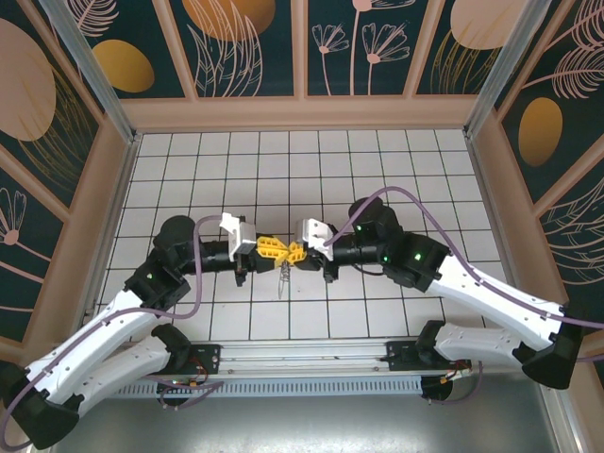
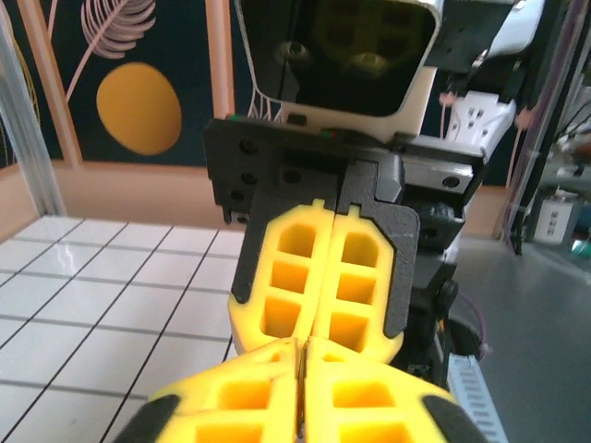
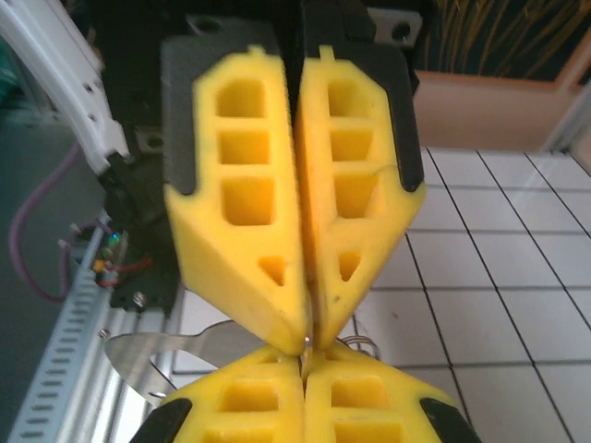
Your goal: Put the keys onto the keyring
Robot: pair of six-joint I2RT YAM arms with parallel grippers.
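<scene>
I have both pincers brought tip to tip over the middle of the tiled floor (image 1: 283,160). The left pincer (image 1: 281,250) has its yellow fingers pressed together, with only a hairline seam between them in its own wrist view. The right pincer (image 1: 293,253) is closed just as tightly, its fingers (image 2: 328,277) standing face on to the left wrist camera.

The keys (image 1: 283,279) hang directly below the point where the two sets of tips meet, showing as a thin silvery piece pointing down toward the near rail (image 1: 302,357). From the right wrist I see a silvery blade (image 3: 152,355) sticking out just left of and below the left pincer's tips. Something thin sits in the seam there, but I cannot tell which pincer actually has it pinched.

Beyond the tips, rows of bare tiles run to the far wall (image 1: 302,113). On the near side only a few rows separate the tips from the rail. To either side, each pincer's own arm fills the space behind it, with the side walls (image 1: 94,217) well apart from the tips.
</scene>
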